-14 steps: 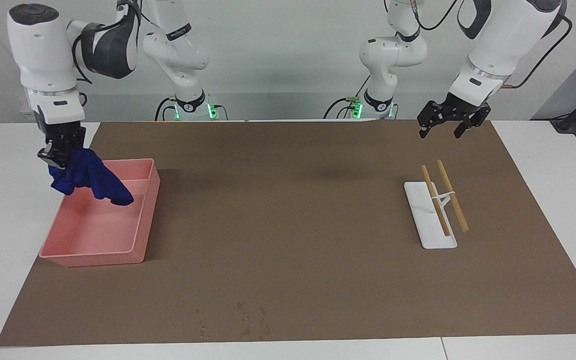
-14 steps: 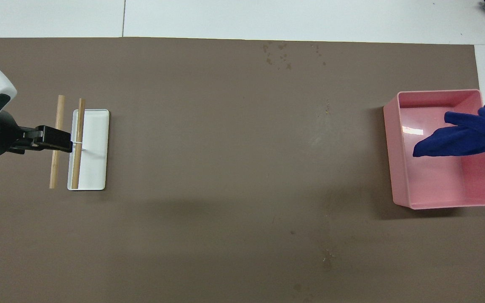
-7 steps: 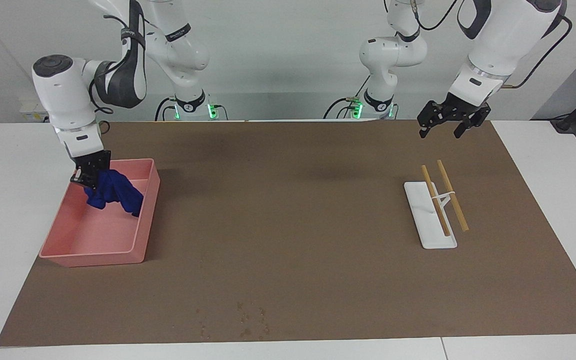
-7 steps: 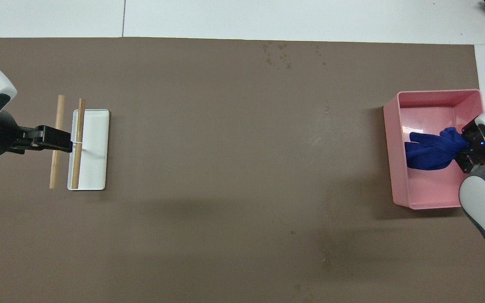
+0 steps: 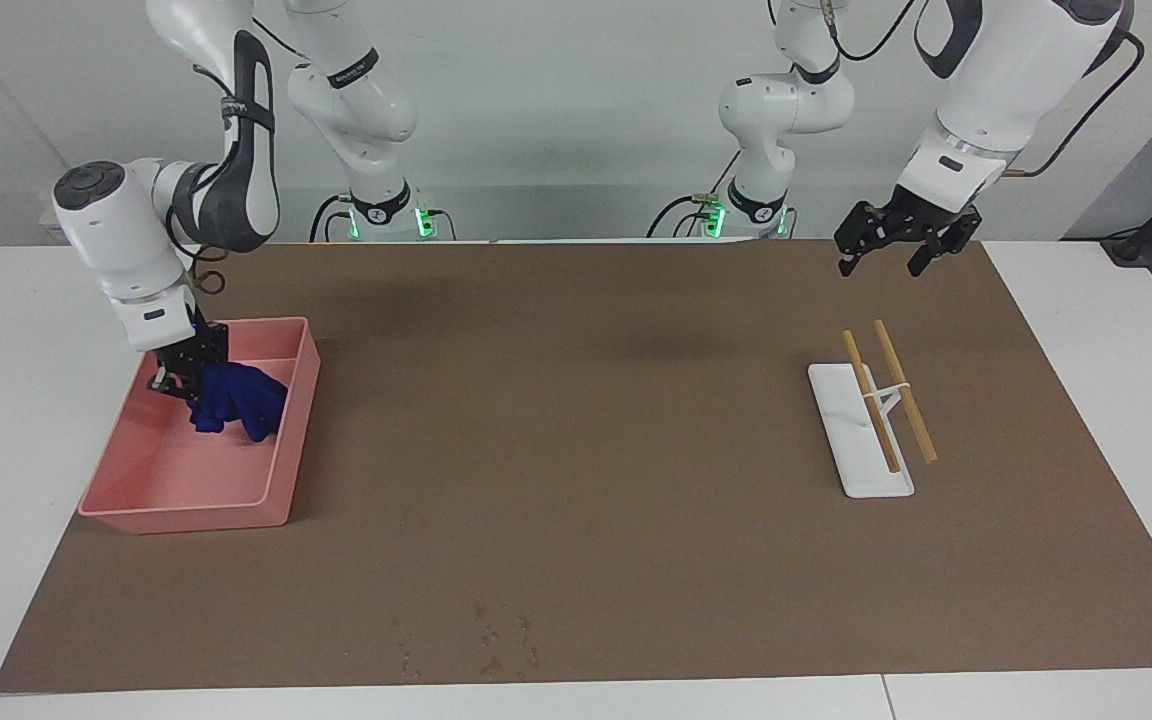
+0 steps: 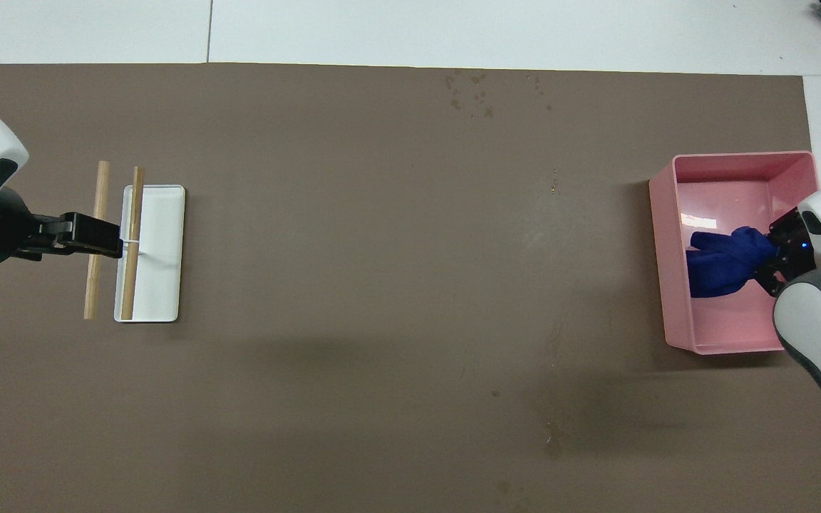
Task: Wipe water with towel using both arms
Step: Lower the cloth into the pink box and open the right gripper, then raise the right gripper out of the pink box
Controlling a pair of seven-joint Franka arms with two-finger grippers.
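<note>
Your right gripper [image 5: 179, 381] sits low in the pink tray [image 5: 276, 500], touching the towel [image 5: 236, 400] it sets down; whether its jaws grip, you cannot tell. Your left gripper [image 5: 891, 245] waits above the mat [image 5: 576, 450], jaws apart.

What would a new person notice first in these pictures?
The blue towel stands out first, bunched in the pink tray at the right arm's end of the table, with the right gripper down in the tray against it. Next come two wooden bars held up on a stand with a white base at the left arm's end. The left gripper hangs open in the air there.
</note>
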